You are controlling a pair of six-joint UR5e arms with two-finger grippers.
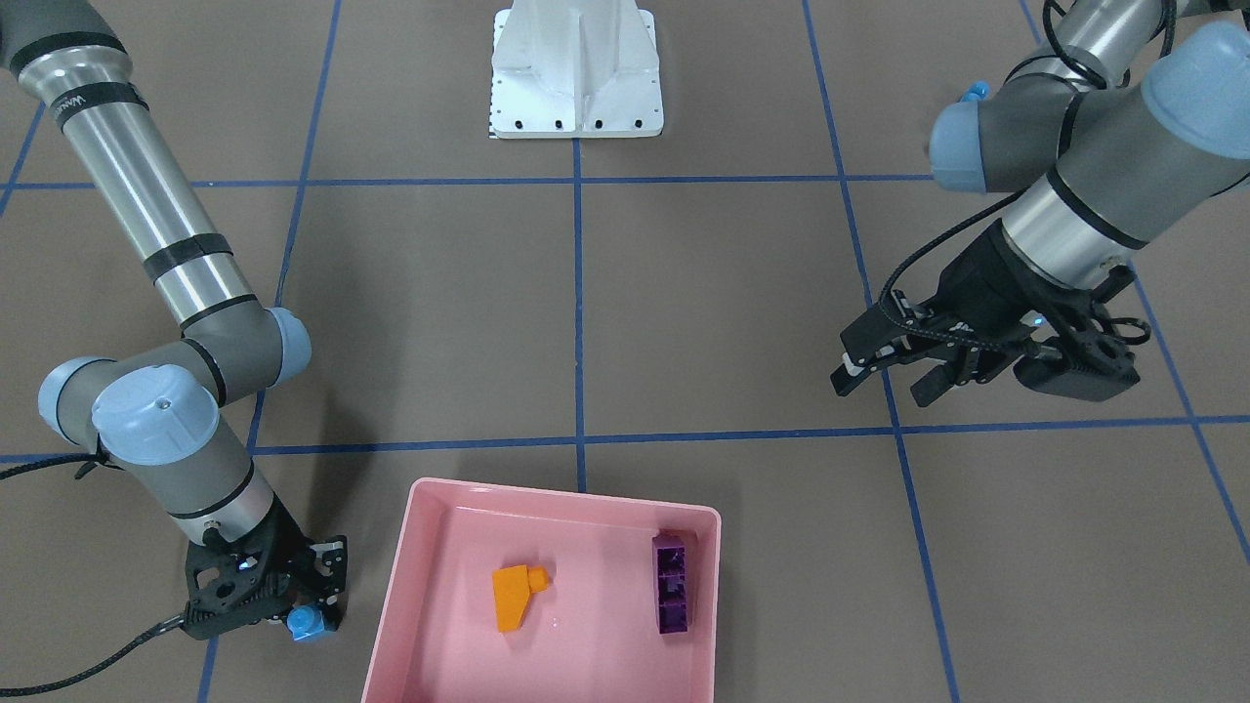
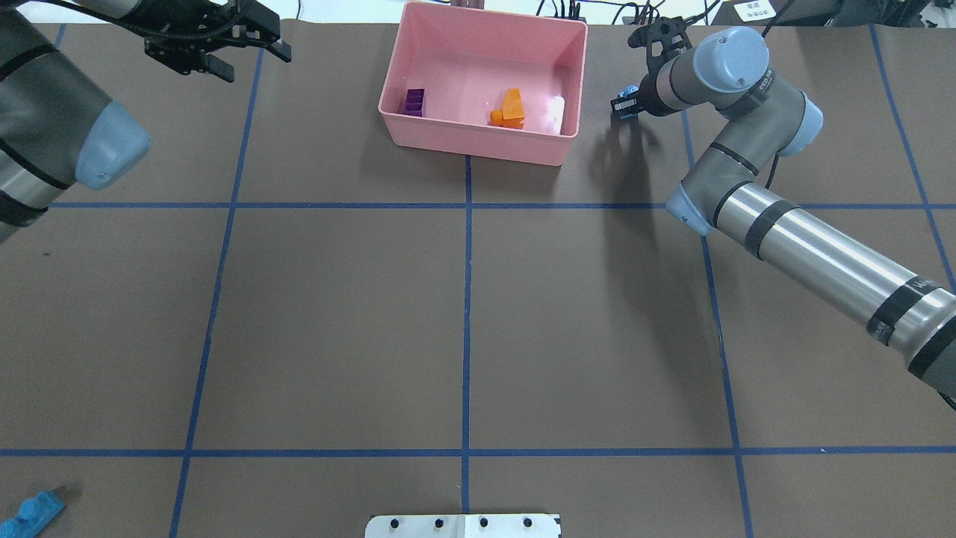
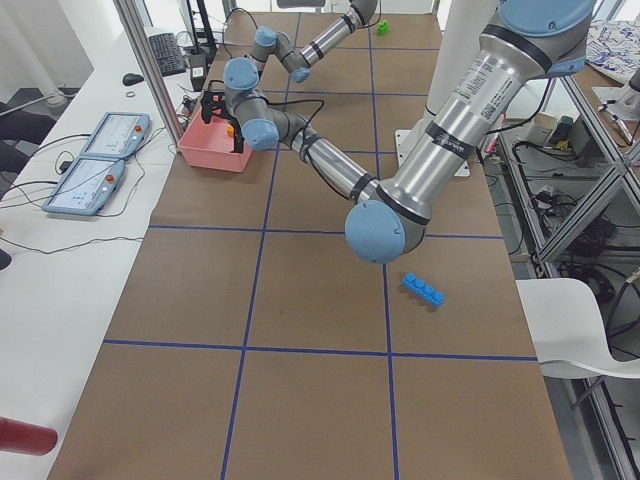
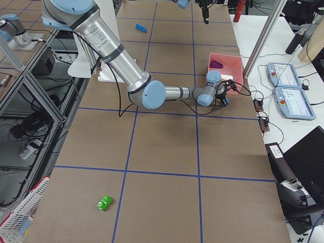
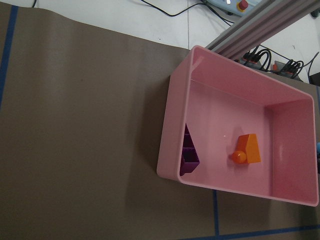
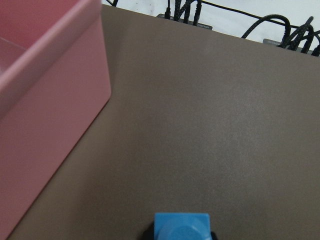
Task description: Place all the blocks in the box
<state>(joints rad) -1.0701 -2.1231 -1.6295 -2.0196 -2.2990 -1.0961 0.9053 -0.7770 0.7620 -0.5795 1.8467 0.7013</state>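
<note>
The pink box [image 1: 410, 547] stands at the far table edge, also in the overhead view [image 2: 478, 146]. Inside lie the orange sloped brick [image 1: 513, 596] and the dark purple long brick [image 1: 672, 584]. My right gripper [image 1: 311, 625] is closing on the small blue cube [image 1: 305, 622] just outside the box's wall; the cube shows at the bottom of the right wrist view [image 6: 181, 227]. My left gripper [image 1: 882, 388] is open and empty, off to the box's other side. The long blue bar [image 2: 31, 513] lies near the robot's left. The green brick [image 4: 105, 203] lies far to the right.
The white metal base [image 1: 576, 73] stands at the robot's side of the table. Blue tape lines cross the brown tabletop. Cables and control pendants [image 4: 286, 76] lie beyond the table's far edge behind the box.
</note>
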